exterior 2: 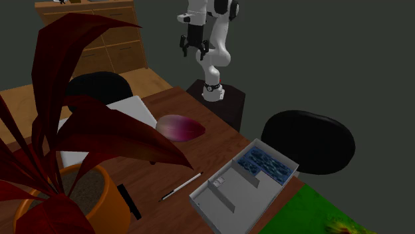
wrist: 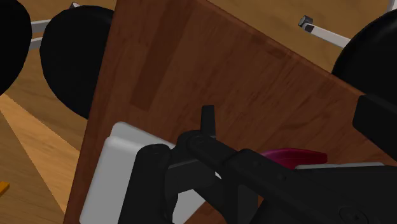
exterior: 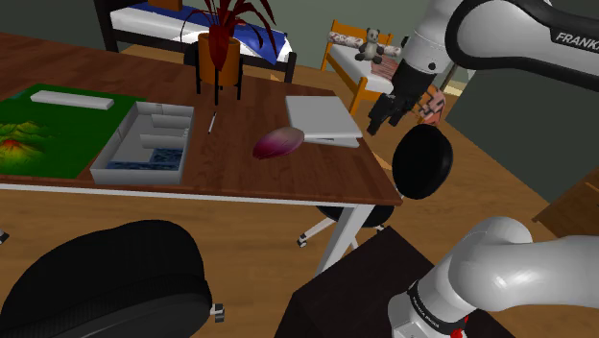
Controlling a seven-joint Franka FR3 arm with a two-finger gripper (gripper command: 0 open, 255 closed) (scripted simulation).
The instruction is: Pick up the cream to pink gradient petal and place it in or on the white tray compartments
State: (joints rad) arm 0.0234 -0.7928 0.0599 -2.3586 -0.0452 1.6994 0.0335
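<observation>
Fingers spread, petal on table, well apart

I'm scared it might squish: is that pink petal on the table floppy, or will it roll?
The petal looks plump and rounded, so it is probably stiff rather than floppy. Its curved shape on the table might let it rock or slide when nudged.

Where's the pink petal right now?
In the shoulder view the petal lies on the wooden table, right of the white tray, beside the flat white slab.
</observation>
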